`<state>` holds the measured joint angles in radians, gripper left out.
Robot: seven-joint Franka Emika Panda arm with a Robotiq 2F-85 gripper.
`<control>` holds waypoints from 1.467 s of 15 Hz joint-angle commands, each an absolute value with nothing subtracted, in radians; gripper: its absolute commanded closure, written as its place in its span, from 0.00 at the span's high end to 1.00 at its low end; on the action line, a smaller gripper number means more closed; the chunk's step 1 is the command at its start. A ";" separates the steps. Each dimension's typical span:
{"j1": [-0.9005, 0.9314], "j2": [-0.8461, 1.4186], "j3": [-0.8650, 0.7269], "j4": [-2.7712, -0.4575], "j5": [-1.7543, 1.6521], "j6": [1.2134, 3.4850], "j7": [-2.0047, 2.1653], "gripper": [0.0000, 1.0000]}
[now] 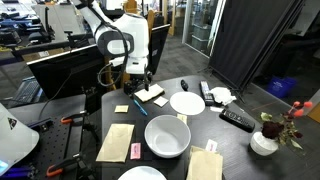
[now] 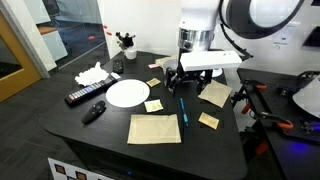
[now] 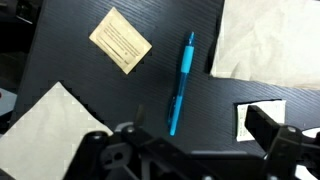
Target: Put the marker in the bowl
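The marker [image 3: 180,85] is a slim blue stick lying flat on the black table, between paper napkins. It also shows in an exterior view [image 2: 182,108], just below the gripper. My gripper [image 3: 185,140] is open and empty, hovering above the marker's near end with a finger on each side, not touching it. It shows in both exterior views [image 1: 137,80] [image 2: 190,80]. The bowl [image 1: 167,136] is large, white and deep, and stands on the table well apart from the gripper. It is hidden in the wrist view.
A flat white plate [image 1: 187,102] lies beside the bowl, and another [image 2: 127,93] near a black remote [image 2: 82,96]. Paper napkins [image 3: 270,40] and a tan card [image 3: 121,40] surround the marker. A flower pot [image 1: 265,141] stands at the table's end.
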<state>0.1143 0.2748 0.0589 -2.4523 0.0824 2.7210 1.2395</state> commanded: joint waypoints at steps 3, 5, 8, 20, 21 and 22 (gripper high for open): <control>0.137 0.274 0.038 -2.451 0.096 2.718 1.229 1.00; 0.157 0.281 0.015 -2.450 0.061 2.733 1.269 1.00; 0.186 0.299 -0.013 -2.454 0.043 2.764 1.298 1.00; 0.269 0.393 -0.087 -2.468 0.059 2.912 1.360 1.00; 0.271 0.400 -0.088 -2.466 0.064 2.913 1.360 1.00; 0.273 0.407 -0.087 -2.463 0.068 2.912 1.362 1.00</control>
<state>0.2479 0.3928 -0.0692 -2.4565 0.0535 2.8779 1.3355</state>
